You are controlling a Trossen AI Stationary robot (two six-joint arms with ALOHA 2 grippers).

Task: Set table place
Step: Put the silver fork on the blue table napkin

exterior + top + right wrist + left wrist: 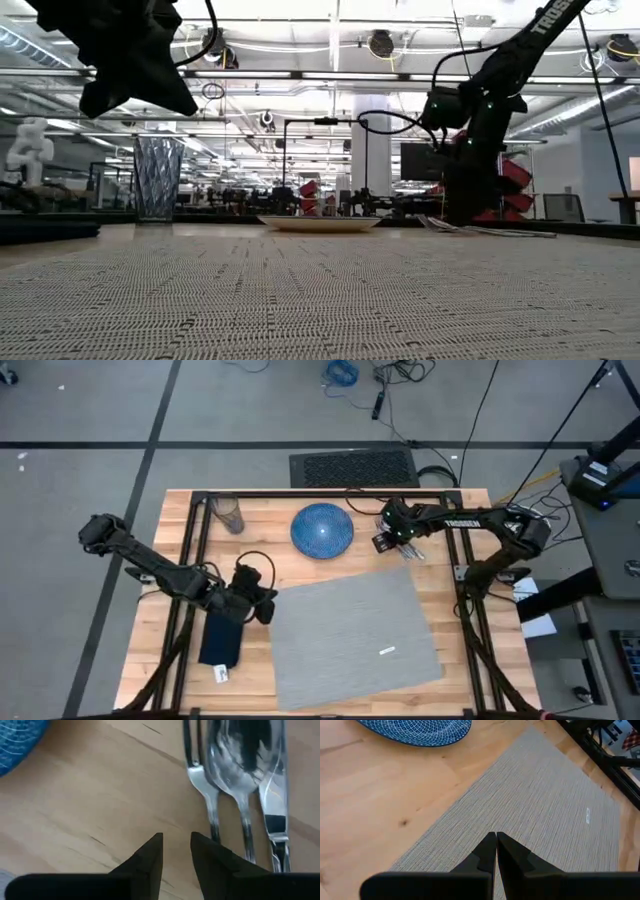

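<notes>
1. Found right gripper [176, 851] low over bare wood, fingers narrowly parted, nothing between them. Lay just short of the cutlery handles.
2. Noted fork [202, 785], spoon [239, 765] and knife [275, 795] directly ahead of those fingers, side by side and touching or nearly so, fork nearest the fingertip line. Polished metal, reflective; spoon bowl rounded, fork tines slim.
3. Judged step in hand: approach to the cutlery, no piece grasped yet. Next move likely to call for wider opening, a shift onto one handle, and a pinch on thin flat metal lying flush on wood; slip or dragging a neighbouring piece plausible.
4. Logged plate [322, 529] to the side of the right gripper, beyond the far edge of the placemat [350, 640], not yet on it. Round, blue, finely patterned, shallow.
5. Found left gripper [496, 851] clenched, fingertips touching, empty, hovering over the far left corner of the placemat. Grey woven sheet, rectangular, lying skewed on the table [480, 680], pale planks with dark frame.
6. Logged napkin [221, 640] beside and under the left gripper, dark, folded, off the mat; glass [229, 513] well beyond it at the far corner, clear, ribbed, upright.
</notes>
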